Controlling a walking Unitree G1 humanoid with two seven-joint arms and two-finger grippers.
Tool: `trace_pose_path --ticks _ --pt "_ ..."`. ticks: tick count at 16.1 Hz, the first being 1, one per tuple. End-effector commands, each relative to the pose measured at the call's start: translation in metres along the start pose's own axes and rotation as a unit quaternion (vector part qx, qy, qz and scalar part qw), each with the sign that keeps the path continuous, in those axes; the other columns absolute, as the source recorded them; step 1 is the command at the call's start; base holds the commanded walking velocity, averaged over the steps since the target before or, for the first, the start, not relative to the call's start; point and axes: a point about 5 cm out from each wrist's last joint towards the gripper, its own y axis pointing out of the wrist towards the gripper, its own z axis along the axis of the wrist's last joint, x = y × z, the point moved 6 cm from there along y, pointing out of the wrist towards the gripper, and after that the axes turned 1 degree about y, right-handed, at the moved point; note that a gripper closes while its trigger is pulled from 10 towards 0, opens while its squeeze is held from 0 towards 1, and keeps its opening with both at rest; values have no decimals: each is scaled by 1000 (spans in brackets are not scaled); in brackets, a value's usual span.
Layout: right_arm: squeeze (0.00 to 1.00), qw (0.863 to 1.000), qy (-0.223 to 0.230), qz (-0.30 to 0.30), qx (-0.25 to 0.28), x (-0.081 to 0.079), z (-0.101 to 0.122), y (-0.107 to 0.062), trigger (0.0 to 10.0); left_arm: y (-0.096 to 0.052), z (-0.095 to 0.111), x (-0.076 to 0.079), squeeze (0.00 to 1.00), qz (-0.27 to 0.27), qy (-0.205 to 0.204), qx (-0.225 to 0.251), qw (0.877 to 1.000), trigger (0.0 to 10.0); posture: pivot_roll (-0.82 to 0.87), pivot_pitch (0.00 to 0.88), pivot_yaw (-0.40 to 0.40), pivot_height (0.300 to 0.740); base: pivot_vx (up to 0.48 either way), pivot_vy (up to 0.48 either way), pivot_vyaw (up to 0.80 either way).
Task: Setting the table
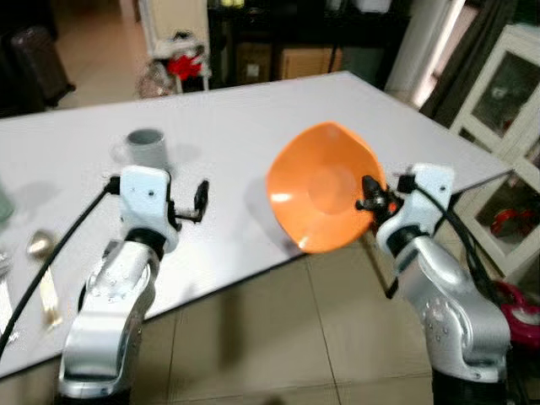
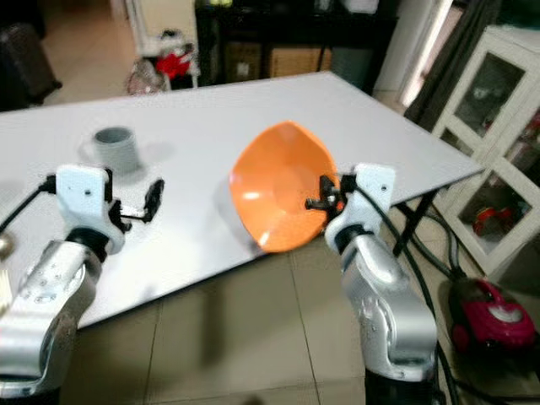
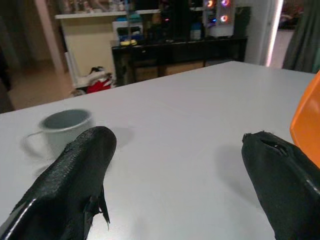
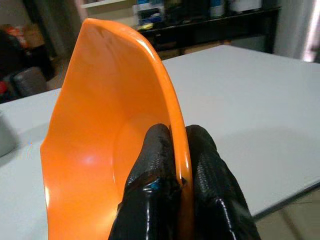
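Bowl (orange, tilted) pinched by right gripper over table edge.

The bowl was plain bright orange, glossy, with no pattern. The table was a flat pale grey-white. The mug was a dull light grey. The right gripper had black, shiny fingers; the left gripper was the same black, more matt. Both arms were silver with white wrists. The floor tiles were beige, and a spoon looked brassy gold.
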Motion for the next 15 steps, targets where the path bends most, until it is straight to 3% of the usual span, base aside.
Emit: trace_pose_path --ticks 1,2,5,9,15 --pt "0 1000 -2 -8 20 4 12 0 10000 1 4 7 0 -13 5 6 1000 10000 -100 0 -37 740 379 0 0" --pt "0 1000 -2 -8 20 4 11 -1 10000 1 4 6 0 -13 6 6 1000 10000 -99 0 -35 740 375 0 0" --pt "0 998 -70 3 3 -1 6 1 10000 1 4 7 0 -16 9 6 1000 10000 -98 0 -32 740 375 0 267" --pt "0 1000 -14 11 11 -6 5 0 10000 0 5 7 0 -19 14 8 1000 10000 -90 0 -33 740 374 0 350" --pt "0 999 -3 46 -4 -15 4 5 10000 -2 9 10 0 -29 28 13 999 10000 -81 0 -23 740 291 0 0"
